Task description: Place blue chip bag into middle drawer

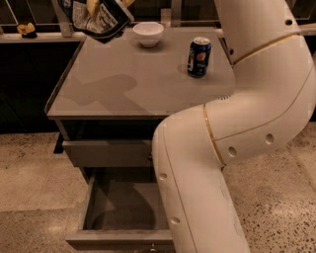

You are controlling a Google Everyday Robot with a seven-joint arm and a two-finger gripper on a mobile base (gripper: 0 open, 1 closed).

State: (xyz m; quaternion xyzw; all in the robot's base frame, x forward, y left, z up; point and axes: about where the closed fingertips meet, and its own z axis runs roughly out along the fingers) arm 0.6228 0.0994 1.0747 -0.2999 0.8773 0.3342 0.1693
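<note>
The blue chip bag (96,21), dark-blue crinkled foil with white lettering, hangs in the air over the cabinet's back left corner. My gripper (106,5) is at the top edge of the view, shut on the bag's upper part; most of the gripper is cut off by the frame. The middle drawer (123,210) stands pulled open at the bottom of the view, and its grey inside shows nothing in it. Its right part is hidden behind my white arm (222,148). The bag is high above and behind the drawer.
A white bowl (148,33) and a blue soda can (199,57) stand on the grey cabinet top (123,84). The upper drawer front (106,153) is closed. A small yellow object (27,29) sits on the ledge at the back left. Speckled floor surrounds the cabinet.
</note>
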